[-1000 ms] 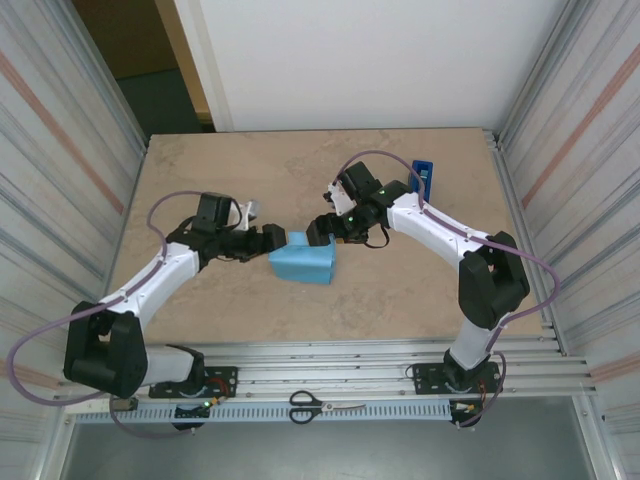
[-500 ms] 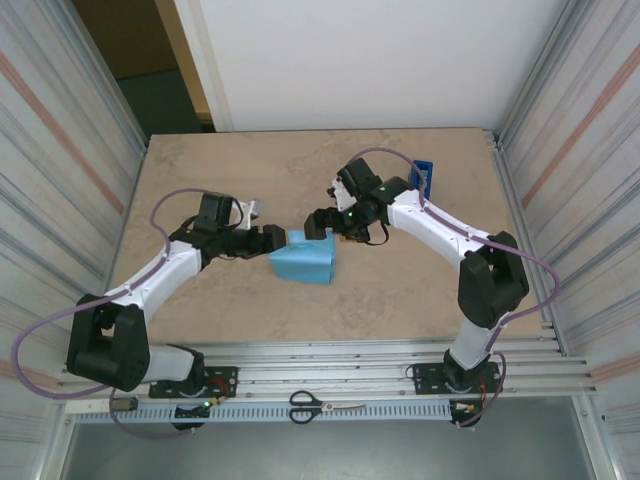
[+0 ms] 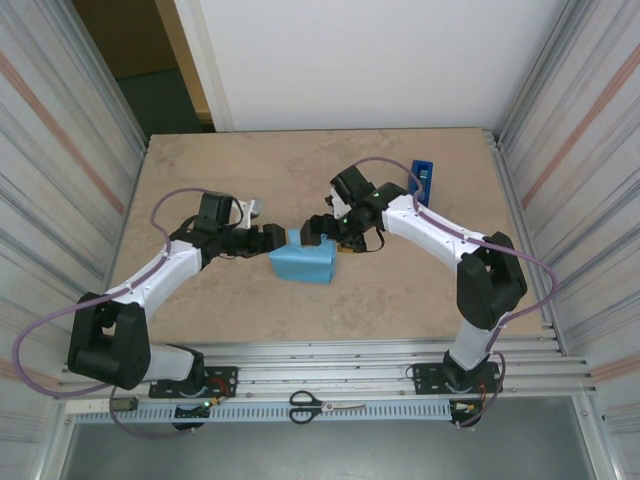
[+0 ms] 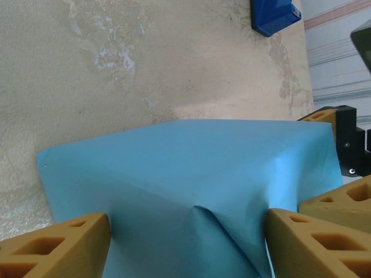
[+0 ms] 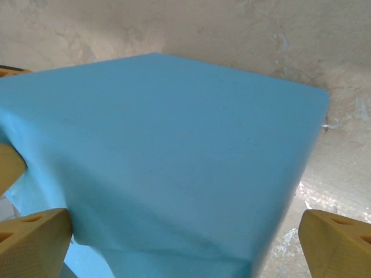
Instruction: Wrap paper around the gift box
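- Left gripper point(image 3: 279, 240) sat at the left end of the paper point(image 3: 305, 265), fingers astride it; couldn't tell if gripping.
- Right gripper point(image 3: 312, 236) was at its far-right corner, fingers wide apart, holding nothing.

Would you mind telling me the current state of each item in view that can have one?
paper, light-blue face out, draped over a boxy form, creased at the left end.
left claw, fingers either side of the papered end; squeezing or not is unclear.
right claw, open wide, one finger clear of the paper.
tape dispenser, on the table at far right, untouched.
scissors, closed, lying on the front rail.
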Controlling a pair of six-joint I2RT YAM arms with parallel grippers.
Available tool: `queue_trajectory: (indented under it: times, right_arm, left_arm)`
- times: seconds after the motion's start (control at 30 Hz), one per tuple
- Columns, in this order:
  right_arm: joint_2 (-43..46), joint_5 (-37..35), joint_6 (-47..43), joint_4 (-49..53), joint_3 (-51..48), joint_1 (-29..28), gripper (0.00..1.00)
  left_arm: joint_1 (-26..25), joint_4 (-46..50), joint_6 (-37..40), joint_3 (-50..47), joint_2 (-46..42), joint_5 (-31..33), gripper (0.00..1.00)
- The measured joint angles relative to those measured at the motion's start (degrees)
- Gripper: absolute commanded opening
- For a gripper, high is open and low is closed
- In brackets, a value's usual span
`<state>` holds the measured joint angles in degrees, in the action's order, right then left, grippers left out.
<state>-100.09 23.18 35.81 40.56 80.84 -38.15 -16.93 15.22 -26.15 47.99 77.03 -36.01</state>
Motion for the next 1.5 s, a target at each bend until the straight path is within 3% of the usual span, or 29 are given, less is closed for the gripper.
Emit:
queue_trajectory:
  times: [0.17,0.43,0.9,1.5]
  right_arm:
    - [0.1,-0.6,-0.5,-0.2,0.0,0.0,1.00]
    - [0.1,-0.4,-2.7,-0.8,0.0,0.0,0.92]
    - [-1.4,2.5,-9.2,1.2,2.2,1.1,0.82]
    - [-5.4,5.3,-11.3,4.5,7.0,3.0,0.85]
  left_arm:
    - [0.0,0.0,-0.1,0.0,0.1,0.0,0.77]
    - [2.0,1.3,-1.2,0.0,-0.2,-2.1,0.85]
    - [2.3,1.2,-2.3,1.0,1.4,-5.1,0.73]
    - [0.7,1.8,-4.1,1.0,0.0,-1.9,0.81]
